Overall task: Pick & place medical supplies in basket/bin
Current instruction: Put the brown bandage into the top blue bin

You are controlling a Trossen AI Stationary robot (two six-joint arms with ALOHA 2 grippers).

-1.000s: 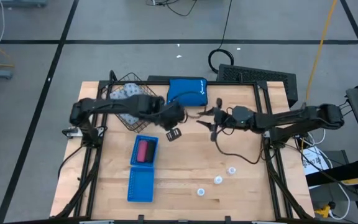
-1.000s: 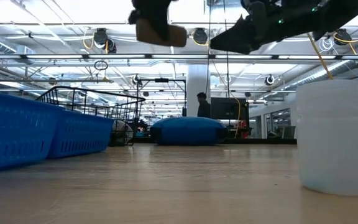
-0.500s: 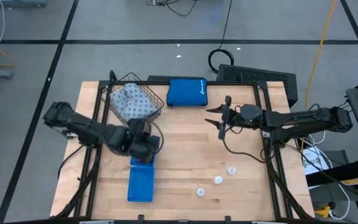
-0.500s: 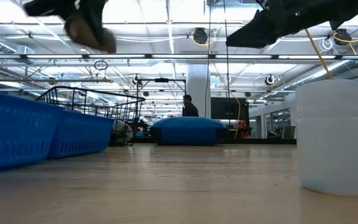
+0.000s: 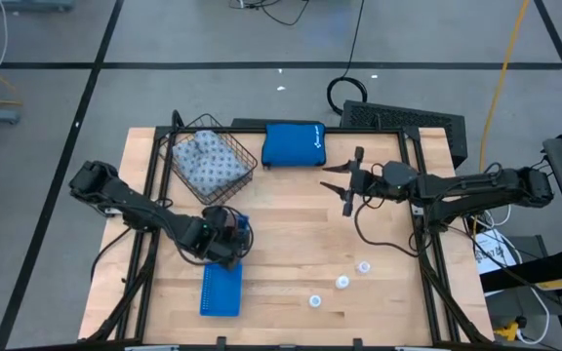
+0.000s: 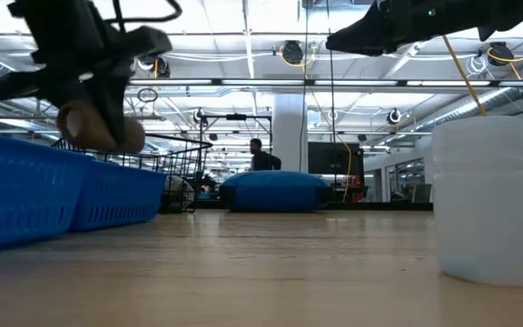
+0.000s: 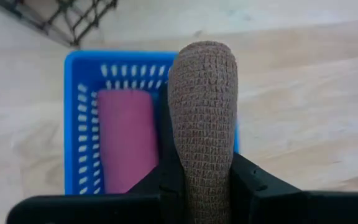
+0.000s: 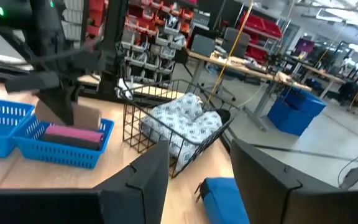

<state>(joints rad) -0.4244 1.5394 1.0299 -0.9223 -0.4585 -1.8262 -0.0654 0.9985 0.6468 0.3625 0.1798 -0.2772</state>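
Above blue tray [image 7: 79, 124], brown roll [image 7: 202, 112] clamped in left claw [image 7: 197, 180] (beside pink roll [image 7: 126, 137])

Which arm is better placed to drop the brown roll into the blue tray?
Left: its end effector grips the brown roll right over the tray, beside the pink roll; the right is far off.

Wooden table [image 5: 291, 244] with bins and loose supplies

Wire basket [image 5: 180, 146] at back left corner, blue zip pouch [image 5: 294, 144] beside it at back edge, blue tray [image 5: 220, 291] front left, three white discs [image 5: 341, 283] front right, well apart from tray.
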